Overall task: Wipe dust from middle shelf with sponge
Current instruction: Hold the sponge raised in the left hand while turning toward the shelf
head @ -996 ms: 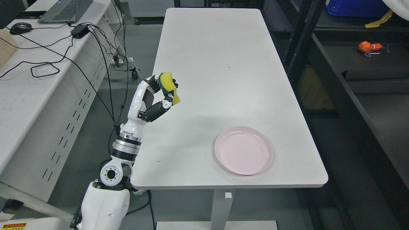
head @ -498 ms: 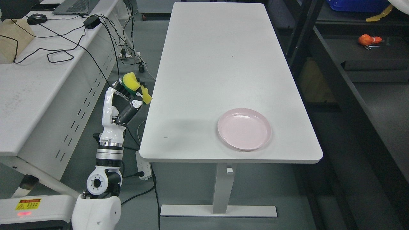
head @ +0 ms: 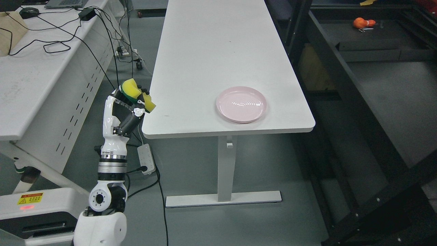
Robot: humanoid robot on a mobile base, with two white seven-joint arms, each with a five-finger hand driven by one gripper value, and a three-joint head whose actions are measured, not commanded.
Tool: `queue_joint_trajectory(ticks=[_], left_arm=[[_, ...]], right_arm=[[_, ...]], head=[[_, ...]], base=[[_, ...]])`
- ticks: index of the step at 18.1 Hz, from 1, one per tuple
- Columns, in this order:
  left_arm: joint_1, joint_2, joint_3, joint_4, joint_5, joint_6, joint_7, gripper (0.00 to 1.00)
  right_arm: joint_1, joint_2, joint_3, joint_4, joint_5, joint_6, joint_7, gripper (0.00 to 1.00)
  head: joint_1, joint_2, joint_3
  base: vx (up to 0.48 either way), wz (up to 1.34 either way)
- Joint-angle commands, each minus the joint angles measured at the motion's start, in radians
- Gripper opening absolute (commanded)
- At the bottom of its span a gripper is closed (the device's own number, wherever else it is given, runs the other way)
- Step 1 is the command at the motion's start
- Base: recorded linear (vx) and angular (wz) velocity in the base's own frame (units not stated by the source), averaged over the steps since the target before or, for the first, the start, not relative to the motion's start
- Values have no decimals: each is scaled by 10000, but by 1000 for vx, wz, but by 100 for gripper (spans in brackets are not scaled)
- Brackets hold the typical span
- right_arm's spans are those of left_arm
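Note:
My left hand [head: 131, 102] is shut on a yellow and green sponge [head: 134, 92], squeezed and folded between the fingers. The hand is raised beside the near left corner of the white table [head: 205, 51], over the floor. A black metal shelf rack [head: 372, 65] stands to the right of the table; its dark shelf surfaces run along the right side of the head view. My right arm is not in view.
A pink plate [head: 241, 104] sits near the table's front edge. An orange object [head: 363, 23] lies on the rack shelf at top right. A white desk [head: 30, 75] with cables, a mouse and a laptop is on the left. A power strip [head: 145, 159] lies on the floor.
The whole view has shifted back and to the right, so the camera moved away from the table. My left hand, still holding the sponge, moved a little sideways and is beside the table's left edge.

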Motion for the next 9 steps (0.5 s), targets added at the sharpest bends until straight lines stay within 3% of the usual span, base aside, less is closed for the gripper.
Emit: queue_joint_trajectory(ticks=[1,9], left_arm=[[22,164,-260,-116,35,-8,27,0],[389,164,-766,-315,35,-238,27,0]], right_arm=[[0,-175,0,-175,0,4,8,100],[0,-175,0,-175,0,4,8,100]], head=[[0,0,0],[0,0,0]], base=[[-311,-334],[-280,-646]])
